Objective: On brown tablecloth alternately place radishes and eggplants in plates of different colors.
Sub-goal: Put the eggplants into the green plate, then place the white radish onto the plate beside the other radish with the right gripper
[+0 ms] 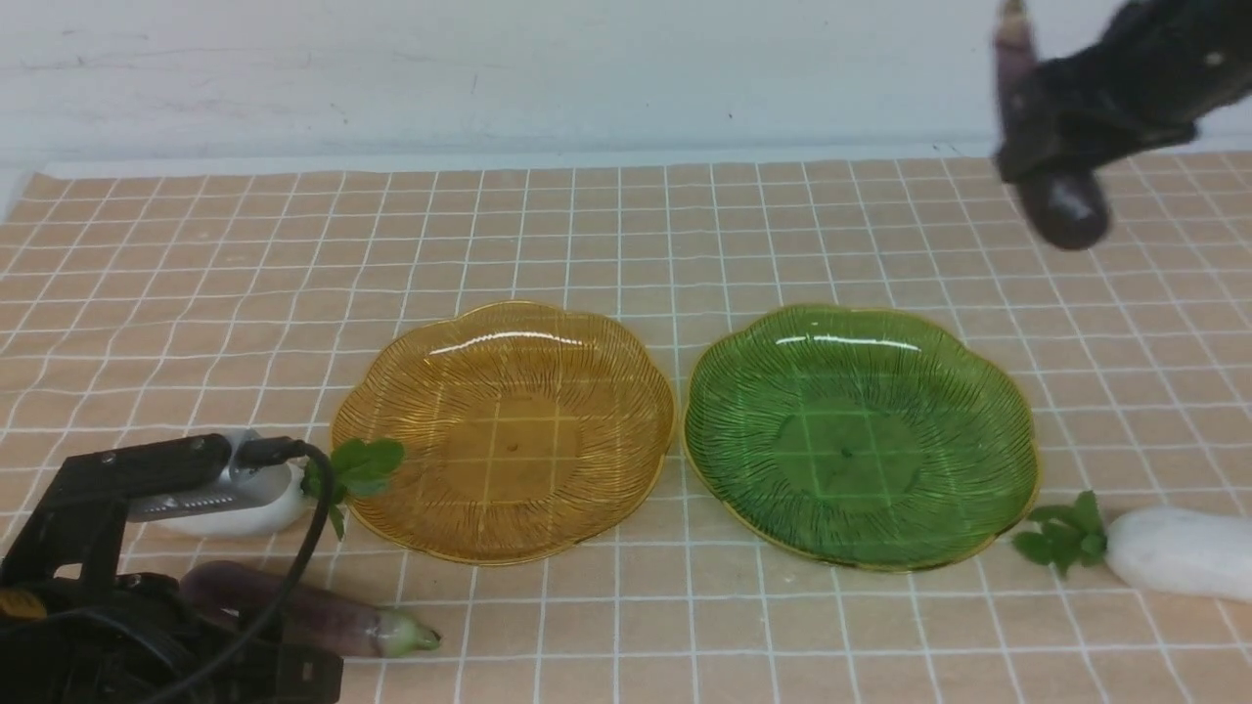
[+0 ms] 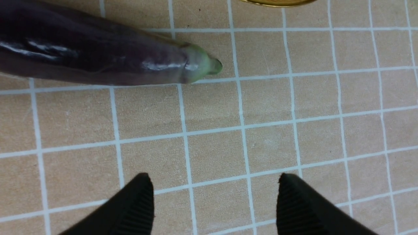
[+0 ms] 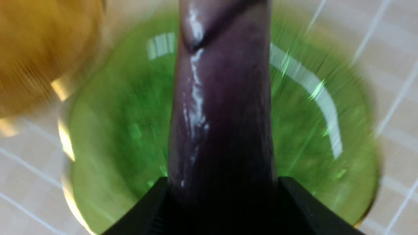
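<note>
My right gripper (image 1: 1051, 147) is shut on a dark purple eggplant (image 1: 1061, 205) with a brownish stem and holds it upright, high over the cloth's back right. In the right wrist view the eggplant (image 3: 222, 107) hangs over the green plate (image 3: 310, 137). The amber plate (image 1: 504, 430) and the green plate (image 1: 861, 435) lie side by side, both empty. The second eggplant (image 1: 313, 616), with a pale green cap, lies at front left; it also shows in the left wrist view (image 2: 98, 55). My left gripper (image 2: 214, 199) is open above bare brown tablecloth (image 1: 626, 235). One radish (image 1: 245, 504) lies behind my left arm, another radish (image 1: 1174, 552) at front right.
A pale wall runs behind the table's far edge. My left arm's wrist camera and cable (image 1: 196, 479) cover part of the left radish. The amber plate's rim (image 2: 277, 2) shows at the edge of the left wrist view.
</note>
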Robot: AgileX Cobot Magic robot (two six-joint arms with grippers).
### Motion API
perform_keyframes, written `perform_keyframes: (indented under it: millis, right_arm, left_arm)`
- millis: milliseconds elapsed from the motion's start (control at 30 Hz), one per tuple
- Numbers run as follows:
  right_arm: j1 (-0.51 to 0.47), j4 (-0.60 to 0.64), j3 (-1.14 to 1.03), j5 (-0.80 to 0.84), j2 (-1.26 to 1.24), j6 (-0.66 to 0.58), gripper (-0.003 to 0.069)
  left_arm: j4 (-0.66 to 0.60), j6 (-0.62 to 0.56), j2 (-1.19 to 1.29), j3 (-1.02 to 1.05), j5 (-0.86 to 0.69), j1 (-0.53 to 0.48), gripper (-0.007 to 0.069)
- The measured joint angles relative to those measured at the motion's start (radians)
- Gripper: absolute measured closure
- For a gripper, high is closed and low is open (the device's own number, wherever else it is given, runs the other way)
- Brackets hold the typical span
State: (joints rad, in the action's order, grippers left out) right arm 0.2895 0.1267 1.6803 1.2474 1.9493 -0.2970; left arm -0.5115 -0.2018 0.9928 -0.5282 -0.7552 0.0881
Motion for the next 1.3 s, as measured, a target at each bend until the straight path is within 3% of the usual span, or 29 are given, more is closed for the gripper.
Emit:
perform_keyframes:
  millis: [67,233,333,467,567,600,700,767,833,1067,1167,1300]
  right_arm:
    - [0.029,-0.065,-0.005,-0.003,0.033,0.013,0.0254]
    - [0.075,-0.188,-0.005,-0.007,0.069,0.017,0.0043]
    - [0.073,-0.23,-0.008,-0.009,0.06,0.022,0.0037]
    - [0.042,-0.242,-0.052,-0.019,-0.005,0.022,0.0167]
    - [-0.067,-0.245,-0.173,-0.021,-0.134,0.026,0.0501]
    - [-0.105,-0.245,-0.207,-0.021,-0.16,0.035,0.058]
    - [-0.229,-0.245,-0.307,-0.015,-0.187,0.045,0.0655]
    - [-0.261,-0.242,-0.342,-0.015,-0.182,0.038,0.0629]
    - [-0.264,-0.242,-0.351,-0.015,-0.183,0.005,0.0552]
    - [-0.264,-0.204,-0.351,-0.02,-0.138,-0.155,0.0169]
    - [-0.264,-0.209,-0.351,-0.022,-0.092,-0.172,0.0096]
    - [-0.264,-0.218,-0.35,-0.016,-0.038,-0.174,0.0066]
  left_arm:
    - [0.0,-0.001,0.0,0.0,-0.001,0.0,0.0162]
    - [0.0,-0.001,0.0,0.0,-0.021,0.0,0.0162]
    - [0.0,-0.001,0.0,0.0,-0.023,0.0,0.0162]
    - [0.0,-0.001,0.0,0.0,-0.025,0.0,0.0162]
    - [0.001,-0.001,0.0,0.0,-0.025,0.0,0.0162]
    - [0.002,-0.001,0.0,0.0,-0.025,0.0,0.0162]
    - [0.013,-0.001,0.0,0.0,-0.025,0.0,0.0162]
    - [0.019,-0.001,0.0,0.0,-0.026,0.0,0.0162]
    - [0.019,-0.001,0.0,0.0,-0.026,0.0,0.0162]
    - [0.021,-0.001,0.0,0.0,-0.026,0.0,0.0162]
    - [0.022,-0.001,0.0,0.0,-0.026,0.0,0.0162]
    - [0.022,-0.001,0.0,0.0,-0.026,0.0,0.0162]
